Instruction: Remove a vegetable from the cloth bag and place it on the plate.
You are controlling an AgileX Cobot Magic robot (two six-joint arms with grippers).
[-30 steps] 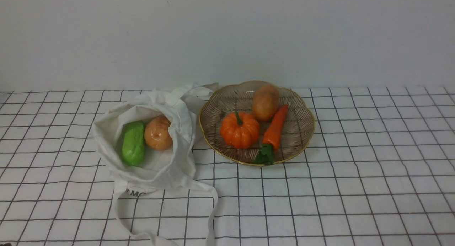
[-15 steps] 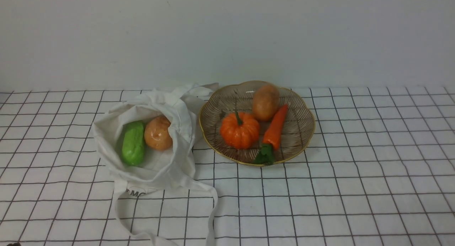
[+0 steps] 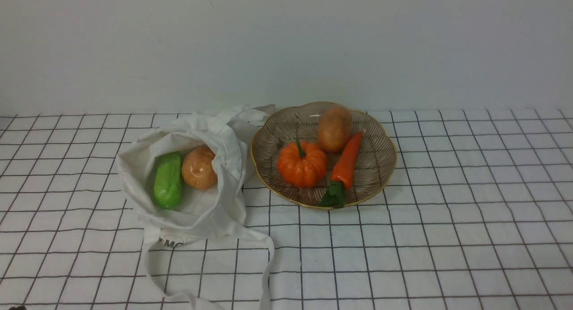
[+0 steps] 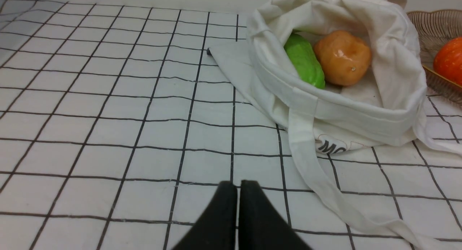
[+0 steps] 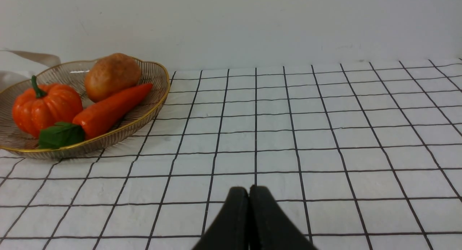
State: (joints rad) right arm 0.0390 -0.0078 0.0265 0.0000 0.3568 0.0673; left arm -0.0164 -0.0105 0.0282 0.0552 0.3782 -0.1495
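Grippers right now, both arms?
Left gripper: closed, holding nothing.
Right gripper: closed, holding nothing.

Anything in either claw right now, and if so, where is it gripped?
Nothing is held: the left claw and the right claw are both shut with nothing between their tips.

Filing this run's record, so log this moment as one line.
potato: on plate | pumpkin, carrot: beside it | bag: green vegetable, round orange-tan one inside | both grippers: shut, empty
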